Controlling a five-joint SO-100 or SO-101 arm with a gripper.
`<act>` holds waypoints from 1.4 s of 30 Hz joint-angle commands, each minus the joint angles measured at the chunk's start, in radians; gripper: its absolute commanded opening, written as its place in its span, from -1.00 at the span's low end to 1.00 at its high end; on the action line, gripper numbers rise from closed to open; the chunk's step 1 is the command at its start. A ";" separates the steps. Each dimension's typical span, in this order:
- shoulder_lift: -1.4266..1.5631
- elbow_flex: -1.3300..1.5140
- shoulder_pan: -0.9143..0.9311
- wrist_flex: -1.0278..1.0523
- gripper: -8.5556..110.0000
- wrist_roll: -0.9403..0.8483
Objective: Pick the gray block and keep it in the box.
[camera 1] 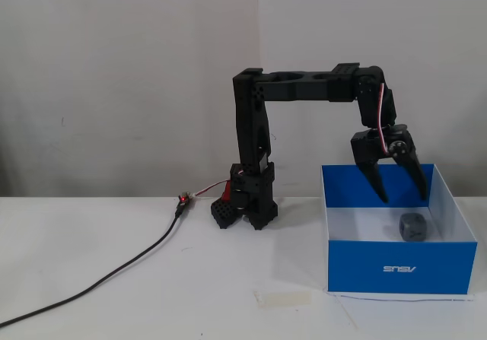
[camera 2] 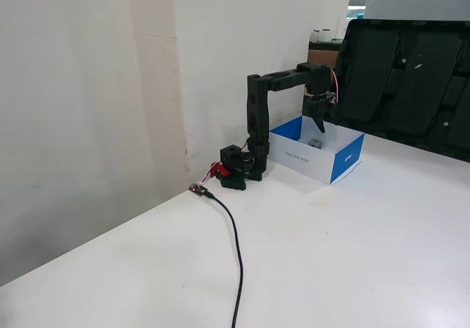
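The gray block (camera 1: 413, 227) lies on the white floor inside the box (camera 1: 401, 266), toward its right side; in the other fixed view the gray block (camera 2: 315, 143) shows as a small dark shape within the box (camera 2: 344, 159). My gripper (camera 1: 403, 199) hangs just above the block, over the box, open with its two black fingers spread and nothing between them. In the other fixed view the gripper (camera 2: 320, 128) points down into the box.
The arm's black base (camera 1: 247, 200) stands left of the box against the wall. A black cable (camera 1: 114, 271) runs from a small board (camera 1: 183, 201) across the white table. A pale tape strip (camera 1: 283, 298) lies in front. A large black molded panel stands at the far edge of the table.
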 commanded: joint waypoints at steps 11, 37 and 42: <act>0.236 -0.069 0.371 0.100 -0.79 -0.101; 0.756 0.792 1.123 -0.423 -0.85 -0.075; 0.851 0.989 1.163 -0.554 -0.85 -0.040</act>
